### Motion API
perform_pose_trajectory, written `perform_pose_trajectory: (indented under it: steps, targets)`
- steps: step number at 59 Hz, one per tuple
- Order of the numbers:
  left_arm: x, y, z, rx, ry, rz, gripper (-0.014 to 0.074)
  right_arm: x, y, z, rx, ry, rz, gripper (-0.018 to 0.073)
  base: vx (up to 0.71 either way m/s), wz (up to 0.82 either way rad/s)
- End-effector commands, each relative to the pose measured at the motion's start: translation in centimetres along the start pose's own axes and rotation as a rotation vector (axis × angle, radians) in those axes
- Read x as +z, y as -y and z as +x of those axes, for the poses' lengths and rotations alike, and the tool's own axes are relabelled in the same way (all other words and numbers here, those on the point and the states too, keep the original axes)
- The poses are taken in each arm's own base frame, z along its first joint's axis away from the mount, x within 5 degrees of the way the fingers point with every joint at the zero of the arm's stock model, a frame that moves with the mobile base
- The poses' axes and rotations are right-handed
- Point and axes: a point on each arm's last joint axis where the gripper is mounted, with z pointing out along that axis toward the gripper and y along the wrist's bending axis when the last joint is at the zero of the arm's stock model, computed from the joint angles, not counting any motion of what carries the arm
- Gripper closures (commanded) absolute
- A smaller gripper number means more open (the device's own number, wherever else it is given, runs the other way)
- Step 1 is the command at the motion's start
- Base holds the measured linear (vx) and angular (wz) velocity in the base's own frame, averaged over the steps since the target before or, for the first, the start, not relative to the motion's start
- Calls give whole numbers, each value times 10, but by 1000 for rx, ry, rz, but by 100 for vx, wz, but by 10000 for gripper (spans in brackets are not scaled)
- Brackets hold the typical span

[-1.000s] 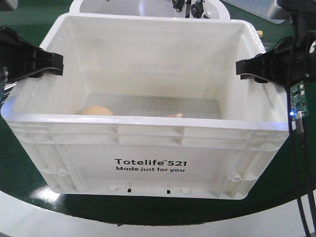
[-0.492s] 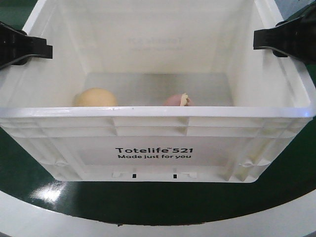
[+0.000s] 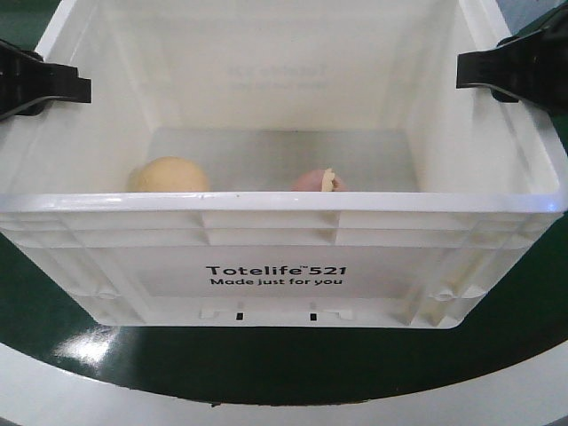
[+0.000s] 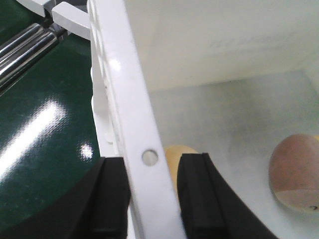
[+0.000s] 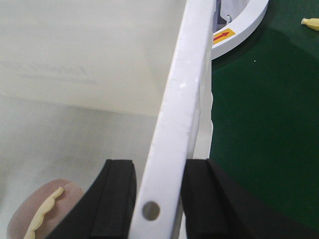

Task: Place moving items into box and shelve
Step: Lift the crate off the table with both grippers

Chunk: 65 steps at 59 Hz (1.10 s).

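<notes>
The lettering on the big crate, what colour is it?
Black lettering on the white crate; the front-facing view shows it best.

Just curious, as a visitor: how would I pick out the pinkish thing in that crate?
Find the white crate printed "Totelife 521". Two rounded lumps lie on its floor; take the right one. Unlike the smooth tan-yellow lump beside it, the pinkish-brown lump has a cream tip.
</notes>
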Motion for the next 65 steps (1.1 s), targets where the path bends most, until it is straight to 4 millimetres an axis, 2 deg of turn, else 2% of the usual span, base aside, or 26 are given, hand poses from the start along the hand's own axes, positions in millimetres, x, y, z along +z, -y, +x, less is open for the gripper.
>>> perform_pose_trajectory:
  steps: [1,65]
  targets:
    - [-27,11,-24,4,238,52,603,-20,-2,-24,12,193,-15,568,0,0]
    - [-27,11,-24,4,238,52,603,-20,-2,-23,12,189,-15,568,0,0]
